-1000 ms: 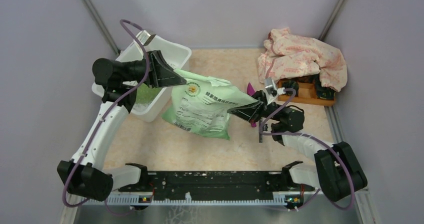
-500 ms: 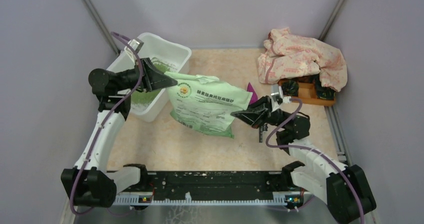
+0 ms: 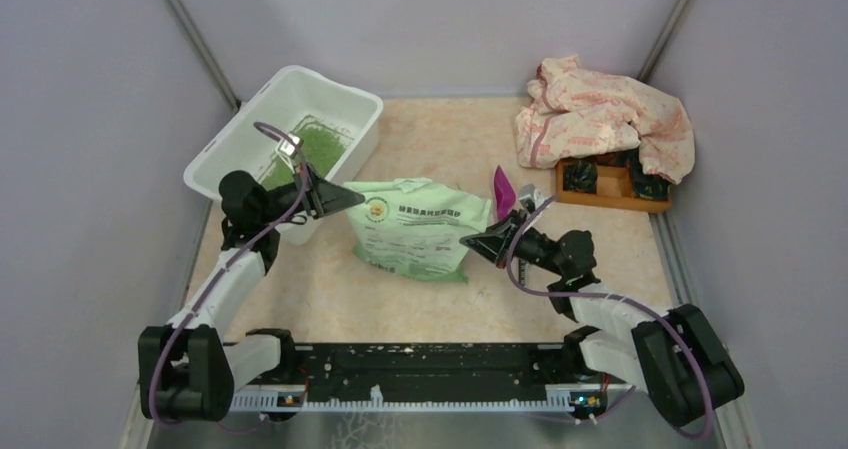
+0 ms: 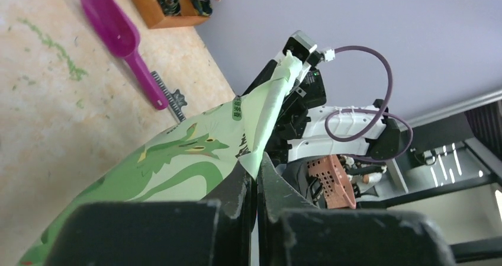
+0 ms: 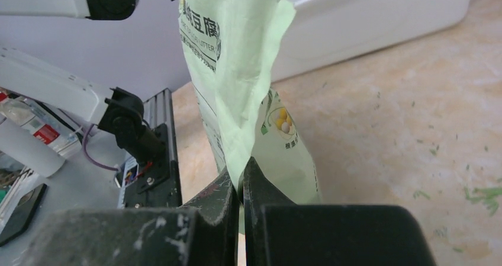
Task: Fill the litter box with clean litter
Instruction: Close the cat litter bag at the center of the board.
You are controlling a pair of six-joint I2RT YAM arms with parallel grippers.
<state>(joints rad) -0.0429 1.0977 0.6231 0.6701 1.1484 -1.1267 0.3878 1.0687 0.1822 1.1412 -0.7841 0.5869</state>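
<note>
Both pincers clamp corners of a light-green bag (image 3: 415,227) printed with Chinese characters and the word "LITTER": the left gripper (image 3: 352,197) on one side, the right gripper (image 3: 470,239) opposite. Just beyond the left gripper sits the litter box (image 3: 290,94), with clean litter (image 3: 318,145) inside. The tabletop (image 3: 330,289) is mottled beige and the walls are lilac. The bag's smaller print is unreadable.

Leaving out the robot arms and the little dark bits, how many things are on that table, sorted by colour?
Green: 2, light green printed plastic bag, loose green granules
White: 1, large rectangular plastic tub
Magenta: 1, plastic scoop
Orange: 1, wooden compartment tray
Pink-and-cream: 1, crumpled cloth
Total: 6
</note>
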